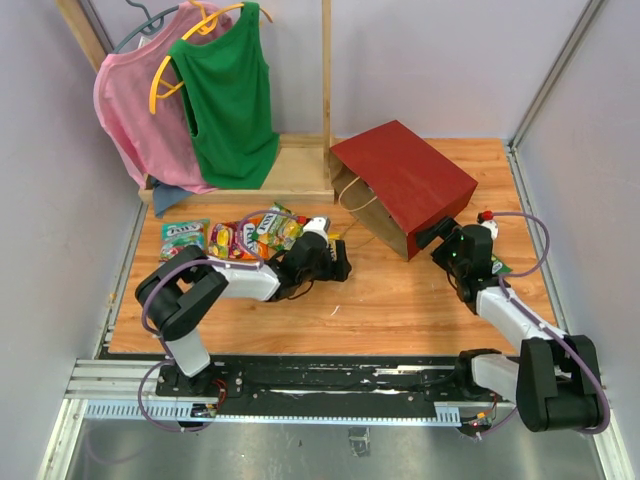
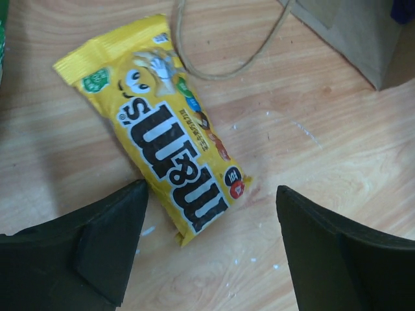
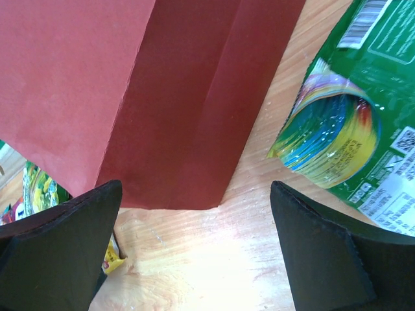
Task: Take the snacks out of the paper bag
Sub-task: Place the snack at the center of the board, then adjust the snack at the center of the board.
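Note:
The red paper bag [image 1: 405, 180] lies on its side, its brown mouth [image 2: 353, 32] and a loop handle [image 2: 224, 65] turned toward my left arm. A yellow candy packet [image 2: 165, 129] lies flat on the wood just outside the mouth. My left gripper [image 2: 211, 194] is open over the packet's near end, holding nothing. In the top view this left gripper [image 1: 343, 264] sits left of the bag. My right gripper [image 3: 194, 188] is open at the bag's red corner [image 3: 168, 129]. A green candy packet [image 3: 350, 123] lies beside its right finger.
Several more packets [image 1: 235, 238] lie in a row at the left, behind my left arm. A wooden rack [image 1: 300, 170] with pink and green tops [image 1: 230, 95] stands at the back left. The walls close in on both sides.

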